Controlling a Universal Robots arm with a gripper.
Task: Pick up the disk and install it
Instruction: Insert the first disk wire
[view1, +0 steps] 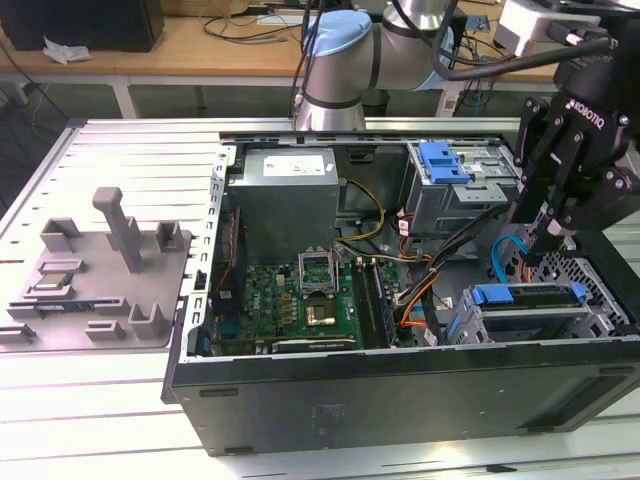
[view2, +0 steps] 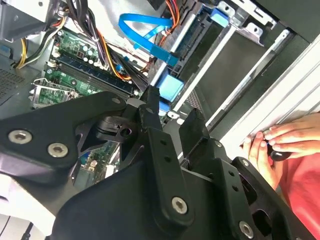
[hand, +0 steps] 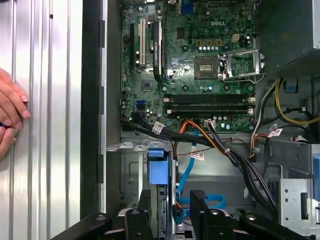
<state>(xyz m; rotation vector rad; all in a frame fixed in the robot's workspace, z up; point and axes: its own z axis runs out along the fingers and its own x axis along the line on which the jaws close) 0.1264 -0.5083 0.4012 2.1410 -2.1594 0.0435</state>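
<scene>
When checking exterior view: gripper low over drive cage at case corner, directly above disk, blue rail uppermost, likely for top access.
Second wrist view: fingers apart, nothing clamped, straddling disk's blue tab.
First wrist view: disk edge-on in gap, seated in cage; hand outside case wall.

A robotics lab or test workshop: an opened desktop computer case lies on a slotted aluminium surface beside a grey moulded fixture plate. A robot arm reaches over it, and loose cables trail across a wooden surface behind.
</scene>
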